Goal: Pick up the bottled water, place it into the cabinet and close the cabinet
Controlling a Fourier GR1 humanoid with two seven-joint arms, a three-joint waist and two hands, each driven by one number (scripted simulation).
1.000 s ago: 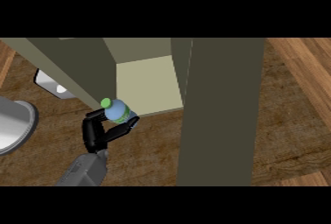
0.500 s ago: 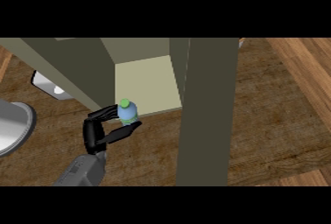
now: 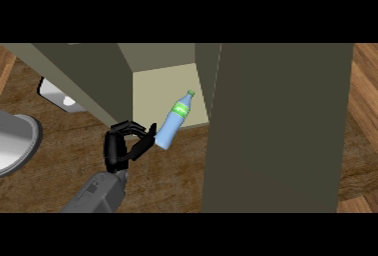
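The bottled water, pale blue with a green label and cap, leans steeply at the front edge of the open cabinet. Its cap points up into the cabinet and its base is over the shelf's front lip. My left hand is just left of the bottle's base. Its fingers are loosely bent, and the thumb is against the bottle's lower side without wrapping it. The cabinet's door stands open as a tall dark panel on the right. My right hand does not show.
A round metal pan lies on the wooden counter at the left edge. A small grey and white object sits behind the cabinet's left wall. The open door hides the counter to the right.
The bottle was upright between my left hand's fingers and thumb. It has since moved right, come out of the hand, and tipped with its top toward the cabinet. The hand stayed nearly in place.
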